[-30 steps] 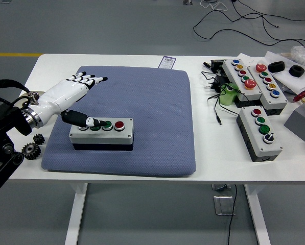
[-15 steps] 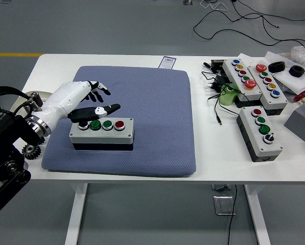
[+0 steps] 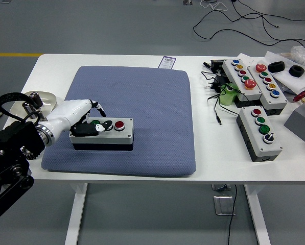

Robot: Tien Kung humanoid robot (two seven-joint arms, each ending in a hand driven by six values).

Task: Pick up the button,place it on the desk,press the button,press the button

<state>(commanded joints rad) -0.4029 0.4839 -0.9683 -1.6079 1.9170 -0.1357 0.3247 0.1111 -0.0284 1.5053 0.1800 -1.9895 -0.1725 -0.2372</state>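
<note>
At the lower left of the frame the left hand [image 3: 86, 122] lies on the left end of the button box [image 3: 101, 133]. Its fingers [image 3: 98, 108] are bent down over the box top, covering the left buttons and touching them. It is not lifting the box. The box sits on the blue mat [image 3: 142, 102] on the white surface [image 3: 208, 148]. A red button [image 3: 119, 124] shows right of the hand.

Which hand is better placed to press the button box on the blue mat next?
Left. The left hand already lies over the left end of the button box on the mat, fingers on its buttons. No right hand is in view.
</note>
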